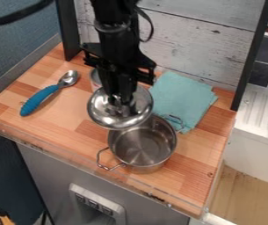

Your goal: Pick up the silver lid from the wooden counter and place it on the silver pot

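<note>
Well left of the pot, a blue-handled spoon is lying on the tabletop. Toward the pot's back left, the gripper is holding the metal lid, its fingers clamping on the knob and the lid hanging right beneath them, while teal cloths are lying behind the pot, to its right.
</note>
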Controlling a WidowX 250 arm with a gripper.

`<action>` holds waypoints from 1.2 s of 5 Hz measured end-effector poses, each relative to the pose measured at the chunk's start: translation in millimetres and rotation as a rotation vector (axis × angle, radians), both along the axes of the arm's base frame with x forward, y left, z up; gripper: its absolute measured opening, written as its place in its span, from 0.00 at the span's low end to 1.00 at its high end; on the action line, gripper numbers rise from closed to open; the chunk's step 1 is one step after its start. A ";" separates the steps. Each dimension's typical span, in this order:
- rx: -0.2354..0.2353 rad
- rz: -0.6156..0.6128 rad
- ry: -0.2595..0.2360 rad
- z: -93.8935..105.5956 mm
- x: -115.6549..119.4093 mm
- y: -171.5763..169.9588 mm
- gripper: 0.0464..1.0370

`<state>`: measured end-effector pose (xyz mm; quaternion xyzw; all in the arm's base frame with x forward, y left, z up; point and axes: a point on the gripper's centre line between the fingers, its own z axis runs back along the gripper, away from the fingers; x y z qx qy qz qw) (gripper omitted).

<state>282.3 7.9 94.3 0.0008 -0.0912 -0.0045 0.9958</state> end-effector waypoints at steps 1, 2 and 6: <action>0.022 -0.043 0.000 -7.5 -3.1 -14.4 0.24; 0.025 -0.073 0.028 -22.4 -4.8 -26.9 0.24; 0.031 -0.095 0.071 -49.2 -7.5 -35.2 0.24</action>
